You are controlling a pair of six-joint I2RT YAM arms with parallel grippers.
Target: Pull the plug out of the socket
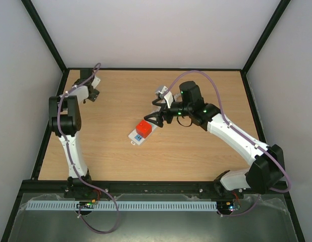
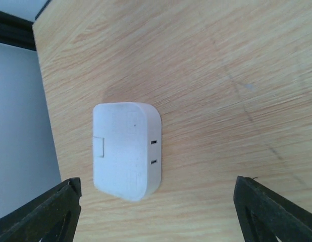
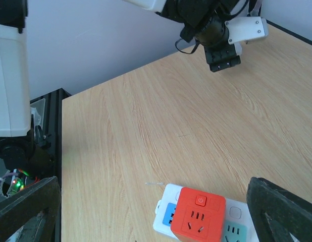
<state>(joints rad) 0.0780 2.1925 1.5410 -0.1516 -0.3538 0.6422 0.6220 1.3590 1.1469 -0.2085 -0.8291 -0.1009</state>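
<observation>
The socket (image 1: 135, 136), a long white power strip, lies slantwise at mid-table. A red cube plug (image 1: 143, 128) with a power button on top sits plugged into it near its blue square. In the right wrist view the socket (image 3: 168, 190) and the red plug (image 3: 199, 219) lie low between my fingers. My right gripper (image 1: 156, 120) is open, just behind and right of the plug, over the strip's far end, not touching it. My left gripper (image 1: 94, 92) is open at the far left back corner, far from the socket.
A white rounded adapter block (image 2: 126, 150) lies on the wood under my open left gripper (image 2: 157, 201), near the table's left edge and black frame (image 2: 14, 30). Grey walls enclose the table on three sides.
</observation>
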